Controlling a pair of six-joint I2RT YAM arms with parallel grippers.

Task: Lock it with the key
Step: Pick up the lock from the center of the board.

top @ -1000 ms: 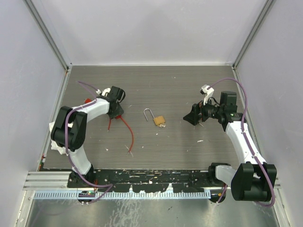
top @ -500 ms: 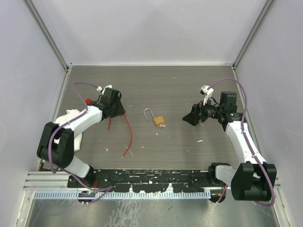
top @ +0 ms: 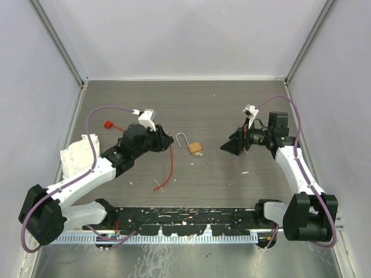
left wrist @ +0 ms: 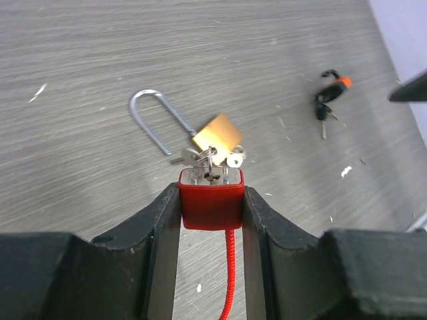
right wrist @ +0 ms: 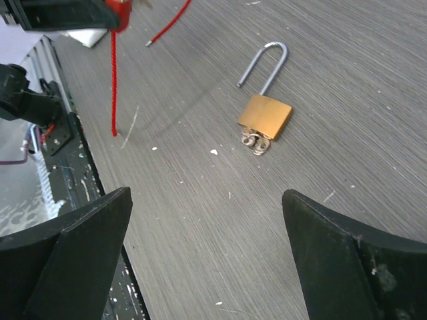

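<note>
**Keys lie loose on the right, left claw clamped on a red lock body**

The key bunch (left wrist: 326, 101), a few small keys with dark heads, an orange tab and thin silver blades, lies flat on the grey wood-grain table (top: 232, 98). It is in the right half, between the brass padlock (top: 195, 147) and the table's right edge. Nothing grips it. Seen from the left wrist, its long axis runs roughly from the far edge to the near edge. The blades point toward the near edge, and the heads and tab lie at the end nearer the far edge.

The brass padlock sits near the middle of the table. Its silver shackle (right wrist: 261, 65) is swung open and reaches toward the far edge. A couple of small silver keys (right wrist: 256, 143) are at the body's near end; I can't tell whether one is inserted.

The right claw (top: 227, 145) hovers just right of the padlock with its jaws spread wide and nothing between them.

The left claw (left wrist: 211, 190) comes in from the padlock's left, clenched on a small red block (left wrist: 211, 205). A red cable (top: 166, 172) trails from the block toward the near edge.

Bare tabletop lies between the padlock and the keys, and in a broad strip along the far edge. A crumpled white cloth (top: 80, 153) rests against the left edge, with a small red piece (top: 107, 123) beyond it. Pale walls close in the left, far and right edges.
</note>
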